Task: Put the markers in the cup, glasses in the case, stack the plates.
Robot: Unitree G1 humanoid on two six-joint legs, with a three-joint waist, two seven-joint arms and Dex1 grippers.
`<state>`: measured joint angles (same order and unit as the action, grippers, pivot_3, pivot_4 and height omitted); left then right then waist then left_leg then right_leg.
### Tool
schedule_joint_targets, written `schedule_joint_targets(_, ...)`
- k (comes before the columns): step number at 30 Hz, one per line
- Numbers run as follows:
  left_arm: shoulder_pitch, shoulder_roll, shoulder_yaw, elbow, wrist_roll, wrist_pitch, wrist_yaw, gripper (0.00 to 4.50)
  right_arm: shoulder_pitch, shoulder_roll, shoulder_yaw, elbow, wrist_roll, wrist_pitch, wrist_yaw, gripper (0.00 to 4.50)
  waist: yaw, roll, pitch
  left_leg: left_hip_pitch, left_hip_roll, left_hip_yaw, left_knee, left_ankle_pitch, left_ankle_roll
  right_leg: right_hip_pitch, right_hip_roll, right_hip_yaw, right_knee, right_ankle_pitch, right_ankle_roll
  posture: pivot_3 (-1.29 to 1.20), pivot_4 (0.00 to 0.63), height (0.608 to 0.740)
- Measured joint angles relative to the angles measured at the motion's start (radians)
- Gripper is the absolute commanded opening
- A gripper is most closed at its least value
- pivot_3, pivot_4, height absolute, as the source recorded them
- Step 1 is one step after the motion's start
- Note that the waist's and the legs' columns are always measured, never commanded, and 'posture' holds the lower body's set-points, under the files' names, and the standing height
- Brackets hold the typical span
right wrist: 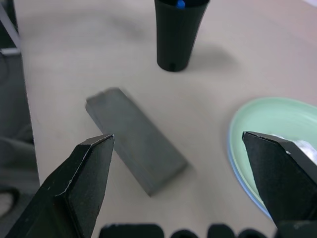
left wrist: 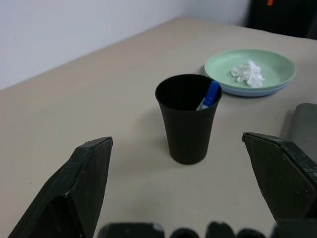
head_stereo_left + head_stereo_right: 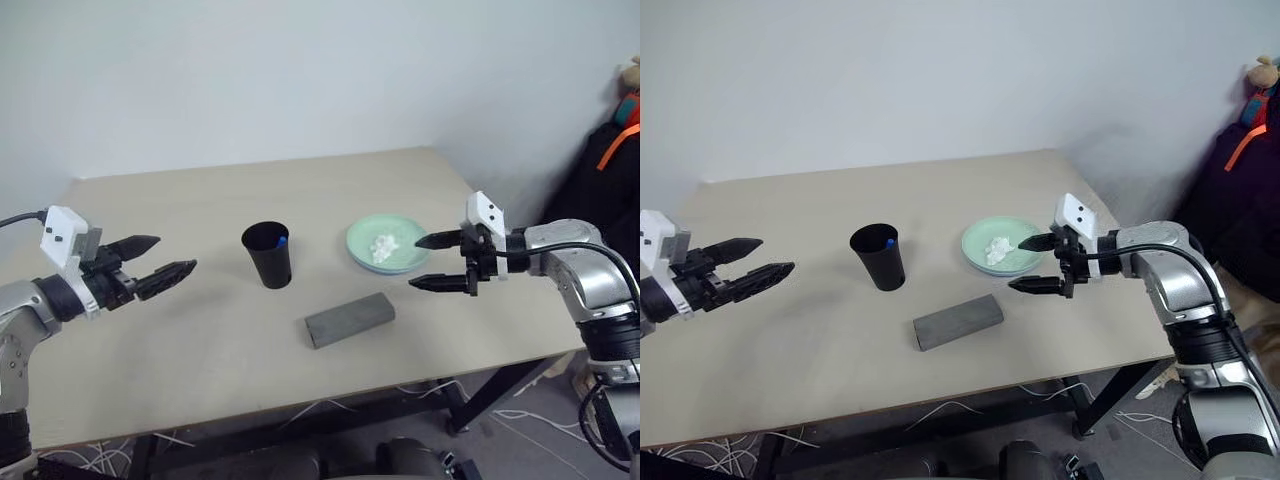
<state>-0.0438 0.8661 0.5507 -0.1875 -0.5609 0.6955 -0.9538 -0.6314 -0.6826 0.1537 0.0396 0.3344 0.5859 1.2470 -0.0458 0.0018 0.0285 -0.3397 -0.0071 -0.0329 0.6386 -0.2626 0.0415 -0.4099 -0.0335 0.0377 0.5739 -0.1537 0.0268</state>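
The cup [image 3: 267,254] is standing mid-table with a blue-capped marker [image 2: 210,94] leaning inside it; whether the black-capped one is in there too cannot be told. The green plate [image 3: 388,243] is sitting on the blue plate [image 2: 257,90], whose rim is peeking out beneath it, so the stacking is looking done. A crumpled tissue [image 3: 383,245] is lying on the green plate. The case [image 3: 349,319] is lying shut, nearer the front edge of the table [image 3: 200,360], between cup and plates. No glasses are lying out, so they are probably inside the case. The task is looking close to finished.

The left gripper [image 3: 155,263] is hovering well apart from the cup, fingers spread wide and holding nothing. The right gripper [image 3: 437,262] is hanging beside the plates, also spread wide, empty and touching nothing.
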Motion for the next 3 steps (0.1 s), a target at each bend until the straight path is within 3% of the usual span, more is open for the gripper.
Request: schedule_joint_targets(3,0.010,0.000,0.013,-0.019,-0.013,0.012,0.018,4.46,-0.012,0.008,0.012,-0.024,0.008,0.015,-0.006,4.50,0.001,0.000,0.000,0.000,0.000,0.000,0.000,0.000,0.000,0.000,0.000,-0.001,0.000,0.000,0.000,0.00,0.000,0.727)
